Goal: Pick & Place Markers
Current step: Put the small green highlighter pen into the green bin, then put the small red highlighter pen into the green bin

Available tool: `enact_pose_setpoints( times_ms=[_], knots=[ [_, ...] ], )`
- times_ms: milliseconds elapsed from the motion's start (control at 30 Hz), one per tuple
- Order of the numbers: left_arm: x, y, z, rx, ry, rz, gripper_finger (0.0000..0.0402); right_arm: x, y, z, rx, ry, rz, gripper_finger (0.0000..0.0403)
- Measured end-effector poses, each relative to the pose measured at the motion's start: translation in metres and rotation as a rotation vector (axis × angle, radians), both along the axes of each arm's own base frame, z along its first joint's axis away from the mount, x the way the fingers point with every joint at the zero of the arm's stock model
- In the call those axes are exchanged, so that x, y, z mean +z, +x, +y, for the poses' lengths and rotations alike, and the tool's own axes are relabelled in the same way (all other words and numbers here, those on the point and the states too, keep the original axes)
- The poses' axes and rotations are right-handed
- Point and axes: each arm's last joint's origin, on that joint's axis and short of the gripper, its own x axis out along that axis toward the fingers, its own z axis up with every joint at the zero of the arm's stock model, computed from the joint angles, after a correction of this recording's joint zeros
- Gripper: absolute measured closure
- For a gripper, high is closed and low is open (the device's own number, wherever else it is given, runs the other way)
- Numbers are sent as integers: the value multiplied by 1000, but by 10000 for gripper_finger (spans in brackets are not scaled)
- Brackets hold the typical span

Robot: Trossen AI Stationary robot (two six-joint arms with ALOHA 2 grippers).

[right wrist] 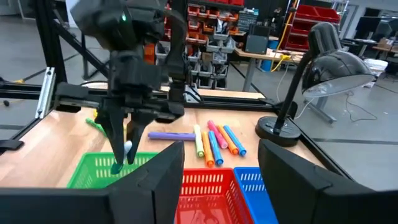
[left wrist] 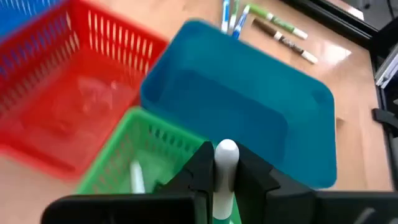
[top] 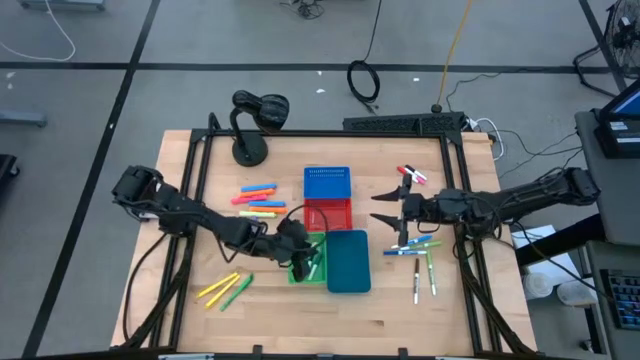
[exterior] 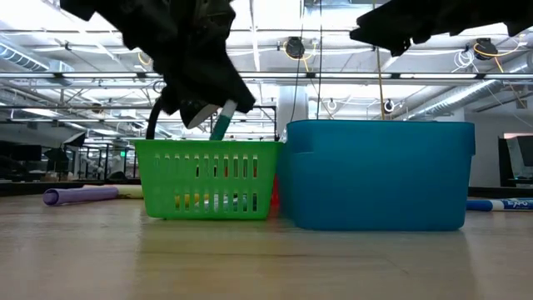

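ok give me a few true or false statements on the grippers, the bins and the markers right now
1. The left gripper holds a marker over the green bin. True.
2. The right gripper is shut on a marker. False: it is open and empty.
3. The teal bin stands beside the green bin. True.
4. The red bin is full of markers. False: it looks empty.
5. A desk lamp stands on the table. True.

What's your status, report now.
Left gripper shut on a marker over the green bin. Right gripper open, empty, beside the red bin. Nothing in the way.
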Motion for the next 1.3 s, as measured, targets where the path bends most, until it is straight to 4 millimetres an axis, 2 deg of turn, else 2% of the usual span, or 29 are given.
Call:
enact_pose_setpoints(
  times_ms=[267, 433, 967, 1067, 1300],
  knots=[
    [-4, -5, -6, -27, -56, 51, 346, 1, -6, -1, 1, -6, 17, 212],
    [-3, -6, -12, -55, -52, 40, 343, 1, -6, -1, 0, -5, 15, 212],
    [-5, -7, -13, -163, 12, 73, 336, -5, -6, -1, -9, 70, 63, 209],
    [-4, -7, -13, -155, 6, 70, 313, -5, -6, -1, -9, 70, 63, 208],
    [-4, -5, -8, -167, 69, 63, 211, -5, -7, -1, -9, 68, 65, 210]
  ],
)
